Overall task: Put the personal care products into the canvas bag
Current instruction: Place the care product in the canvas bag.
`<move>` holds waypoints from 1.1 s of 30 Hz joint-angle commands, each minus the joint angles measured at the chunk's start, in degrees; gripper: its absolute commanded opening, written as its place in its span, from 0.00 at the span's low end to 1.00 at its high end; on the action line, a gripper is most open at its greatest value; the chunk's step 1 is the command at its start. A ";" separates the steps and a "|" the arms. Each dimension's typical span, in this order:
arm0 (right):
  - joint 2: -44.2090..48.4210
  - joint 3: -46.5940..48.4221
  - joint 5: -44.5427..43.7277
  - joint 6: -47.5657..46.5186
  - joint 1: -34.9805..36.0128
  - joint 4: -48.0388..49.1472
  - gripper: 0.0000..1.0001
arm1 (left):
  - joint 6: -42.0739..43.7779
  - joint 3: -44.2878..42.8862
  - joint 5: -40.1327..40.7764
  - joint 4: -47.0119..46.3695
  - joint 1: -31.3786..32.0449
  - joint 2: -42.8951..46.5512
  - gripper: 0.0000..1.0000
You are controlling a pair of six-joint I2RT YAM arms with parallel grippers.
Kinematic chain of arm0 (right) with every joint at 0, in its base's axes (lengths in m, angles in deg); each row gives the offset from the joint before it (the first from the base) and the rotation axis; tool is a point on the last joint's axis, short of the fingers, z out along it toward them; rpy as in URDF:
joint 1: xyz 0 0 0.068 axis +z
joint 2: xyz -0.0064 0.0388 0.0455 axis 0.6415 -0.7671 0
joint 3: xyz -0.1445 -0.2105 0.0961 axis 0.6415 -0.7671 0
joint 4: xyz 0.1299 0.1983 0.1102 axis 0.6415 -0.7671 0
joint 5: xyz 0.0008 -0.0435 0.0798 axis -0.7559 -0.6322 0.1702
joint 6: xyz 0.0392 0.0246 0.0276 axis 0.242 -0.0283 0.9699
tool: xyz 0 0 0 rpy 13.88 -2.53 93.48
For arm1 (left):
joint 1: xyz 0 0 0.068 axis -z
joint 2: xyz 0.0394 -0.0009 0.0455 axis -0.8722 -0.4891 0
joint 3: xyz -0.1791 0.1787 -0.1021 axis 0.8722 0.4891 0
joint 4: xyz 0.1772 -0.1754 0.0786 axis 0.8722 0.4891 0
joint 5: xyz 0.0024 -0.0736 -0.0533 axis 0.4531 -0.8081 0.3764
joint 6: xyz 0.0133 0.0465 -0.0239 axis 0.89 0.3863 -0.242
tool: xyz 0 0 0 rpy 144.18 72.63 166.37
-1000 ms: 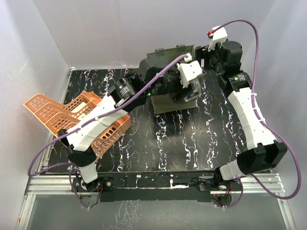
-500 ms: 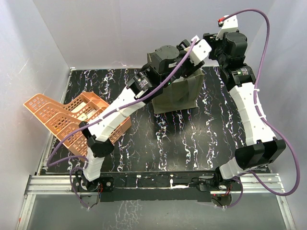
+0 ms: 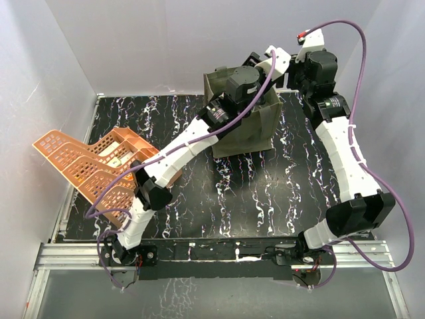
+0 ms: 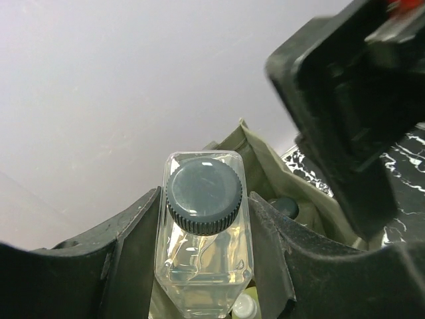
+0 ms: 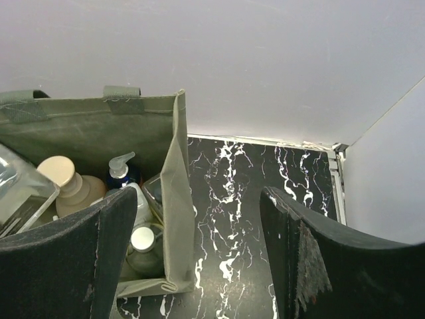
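My left gripper (image 4: pixel 204 222) is shut on the square clear bottle (image 4: pixel 202 266) with a dark round cap, holding it over the open olive-green canvas bag (image 3: pixel 255 133). In the top view the left gripper (image 3: pixel 255 80) hangs above the bag's mouth. In the right wrist view the bag (image 5: pixel 174 199) holds a tan bottle (image 5: pixel 66 185), a blue-topped pump bottle (image 5: pixel 119 169) and a white-capped bottle (image 5: pixel 143 239). The clear bottle (image 5: pixel 20 193) shows at the left edge. My right gripper (image 5: pixel 199 203) is open and empty, just right of the bag's wall.
Orange lattice baskets (image 3: pixel 86 166) lie tipped at the table's left side under the left arm. The right arm (image 3: pixel 339 146) runs along the right side. The black marbled table (image 3: pixel 252 193) meets white walls at the back and sides.
My left arm has swung back with the clear bottle, from in front of the bag to above its mouth. The right wrist has risen slightly.
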 commanded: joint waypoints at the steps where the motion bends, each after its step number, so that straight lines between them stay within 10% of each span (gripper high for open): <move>1: 3.40 -0.63 -0.89 -0.37 -0.87 3.67 0.77 | -0.60 -4.71 4.19 -10.05 -1.53 2.14 0.00; 33: 0.81 -1.49 2.58 2.31 -4.78 2.49 0.78 | -13.33 6.80 17.64 -12.24 -8.99 3.73 0.00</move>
